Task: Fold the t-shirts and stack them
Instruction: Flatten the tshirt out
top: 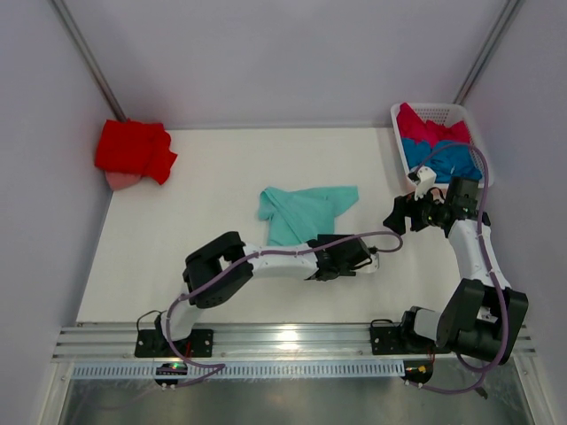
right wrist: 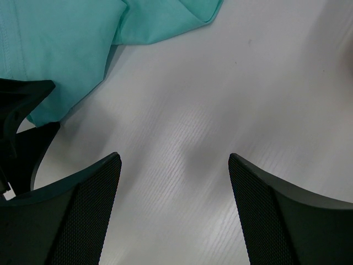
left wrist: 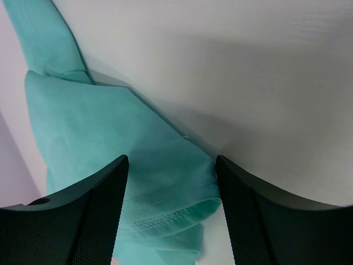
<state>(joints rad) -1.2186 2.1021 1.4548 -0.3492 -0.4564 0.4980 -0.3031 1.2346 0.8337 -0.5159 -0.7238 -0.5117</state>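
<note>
A mint-teal t-shirt (top: 301, 208) lies partly folded in the middle of the table. My left gripper (top: 317, 251) is at its near hem, open, with the hem corner (left wrist: 165, 204) lying between the jaws (left wrist: 171, 163). My right gripper (top: 396, 217) is open and empty over bare table to the right of the shirt (right wrist: 175, 160). The shirt's edge shows at the top left of the right wrist view (right wrist: 60, 44). A bright red t-shirt (top: 133, 149) lies bunched at the far left. A crimson-pink t-shirt (top: 425, 128) and a blue t-shirt (top: 447, 159) lie in the basket.
The white slatted basket (top: 400, 146) stands at the far right corner, just behind my right arm. Something pink (top: 120, 181) pokes out under the red t-shirt. Grey walls close the table on three sides. My left gripper's body (right wrist: 22, 149) shows dark at the left of the right wrist view.
</note>
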